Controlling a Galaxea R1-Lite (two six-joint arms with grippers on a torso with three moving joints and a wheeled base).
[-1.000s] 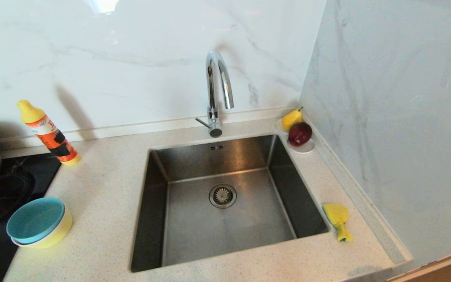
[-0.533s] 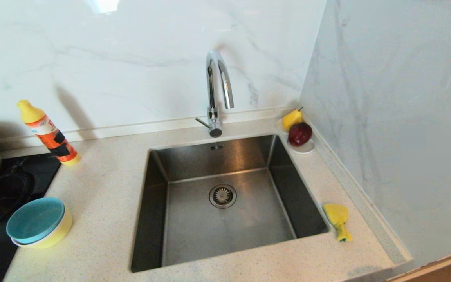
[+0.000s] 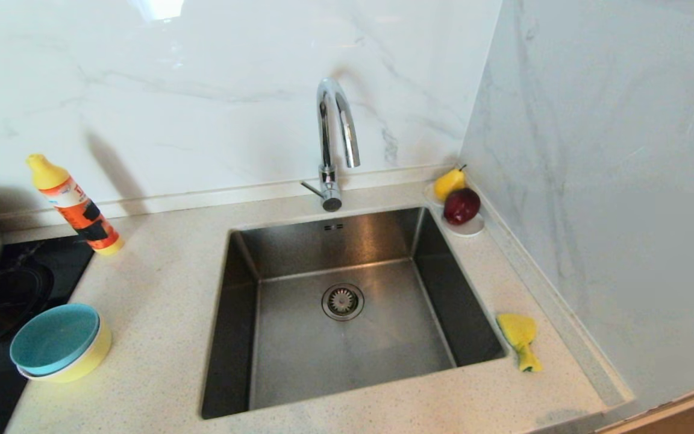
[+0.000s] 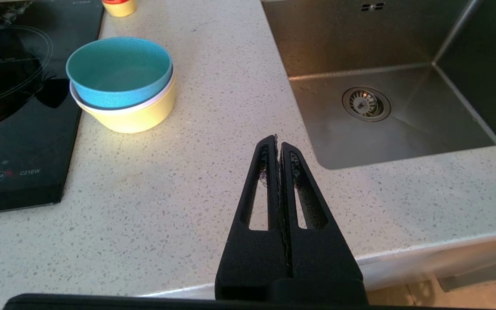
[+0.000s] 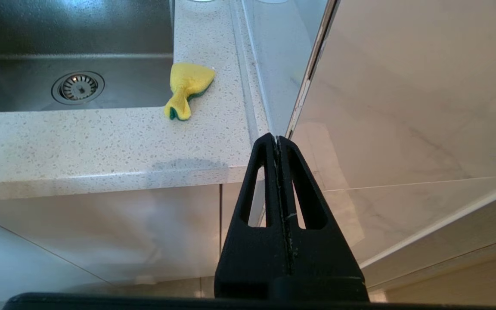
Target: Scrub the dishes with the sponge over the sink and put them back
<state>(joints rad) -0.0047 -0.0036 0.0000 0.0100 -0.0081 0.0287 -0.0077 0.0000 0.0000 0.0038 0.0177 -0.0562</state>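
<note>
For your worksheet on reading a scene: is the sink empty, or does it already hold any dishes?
Empty. The sink shows only bare steel and its drain strainer; the stacked bowls stand on the counter to its left.

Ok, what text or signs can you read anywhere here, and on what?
"C21EW": on the hob, front panel, beside two small round symbols.
Bottle: label print too blurred to read.
Bowls, sponge, sink, tap: no text.
</note>
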